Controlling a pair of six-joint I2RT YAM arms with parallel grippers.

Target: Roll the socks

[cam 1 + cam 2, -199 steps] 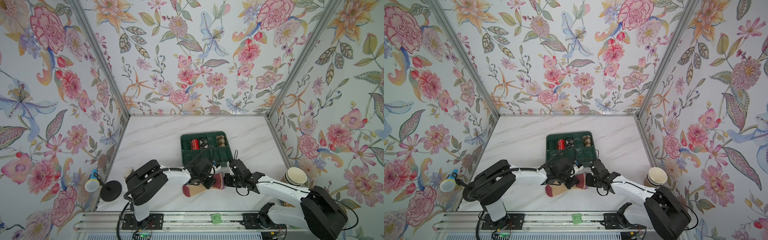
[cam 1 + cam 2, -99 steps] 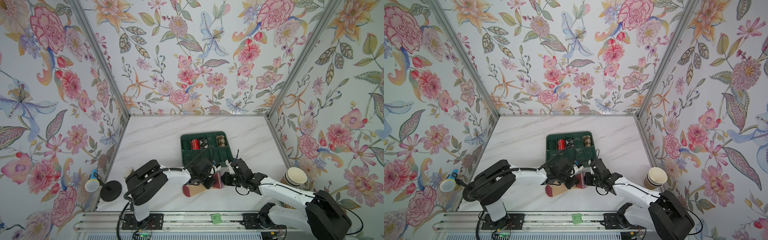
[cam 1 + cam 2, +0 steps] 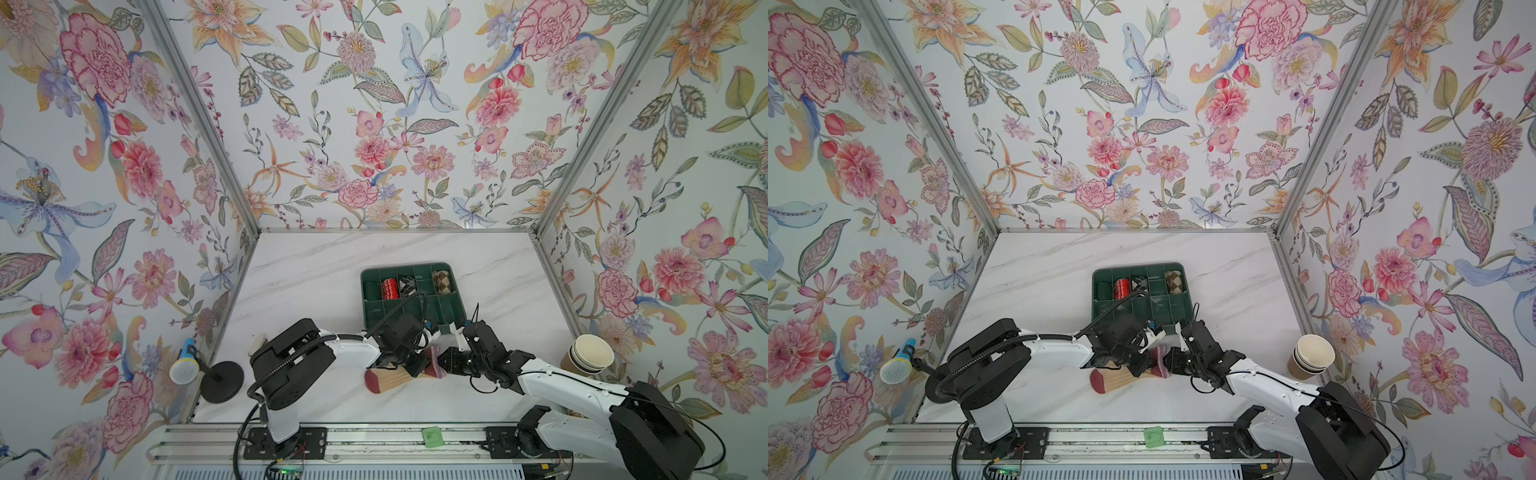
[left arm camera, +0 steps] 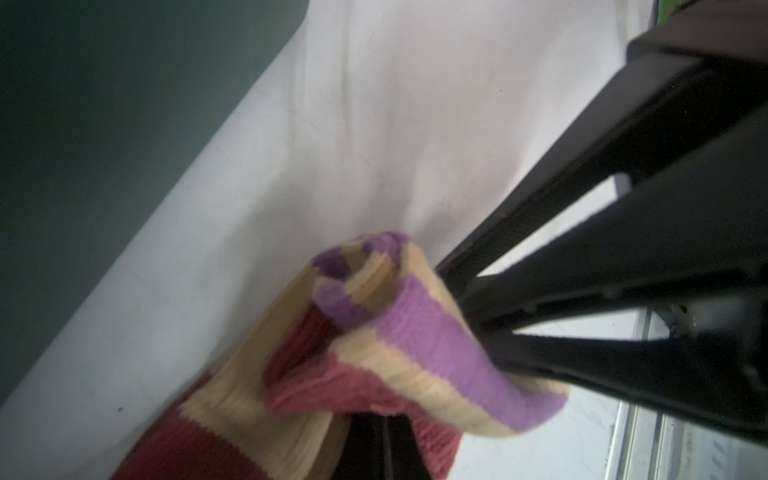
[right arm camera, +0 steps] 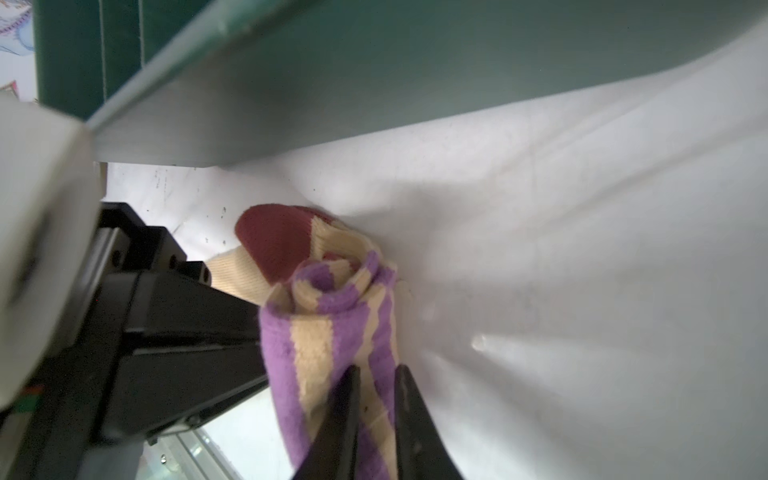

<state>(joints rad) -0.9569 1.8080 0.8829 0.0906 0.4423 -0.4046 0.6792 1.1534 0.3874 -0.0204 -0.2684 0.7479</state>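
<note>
In both top views, a white marbled surface [image 3: 316,291] [image 3: 1042,291] was shown inside flowered walls. A striped sock [image 3: 390,376] [image 3: 1117,380] was laid near the front edge, just in front of a green divided tray [image 3: 407,266] [image 3: 1138,266]. Its dark red toe was pointed left and its purple-banded end was wound into a small roll. The roll was met by the left jaws from the left and by the right jaws from the right. Rolled socks [image 3: 390,288] (red, checked and brown) were lodged in the tray's back compartments. A stack of paper cups [image 3: 592,353] was stood at the right edge, well apart.

In the left wrist view, the sock [image 4: 415,345] was seen close, with the spiral end of its roll turned to the camera. The left jaws were pressed together, with sock fabric draped over them and pinched. The roll's side was touched by the black fingers [image 4: 519,232] of the right jaws.

In the right wrist view, the right jaws were clamped on a purple-and-cream fold of the sock [image 5: 324,328], the narrow gap being filled by fabric. The roll was entered from the side by the left jaws. The tray's wall [image 5: 374,83] was near; contact could not be told.
</note>
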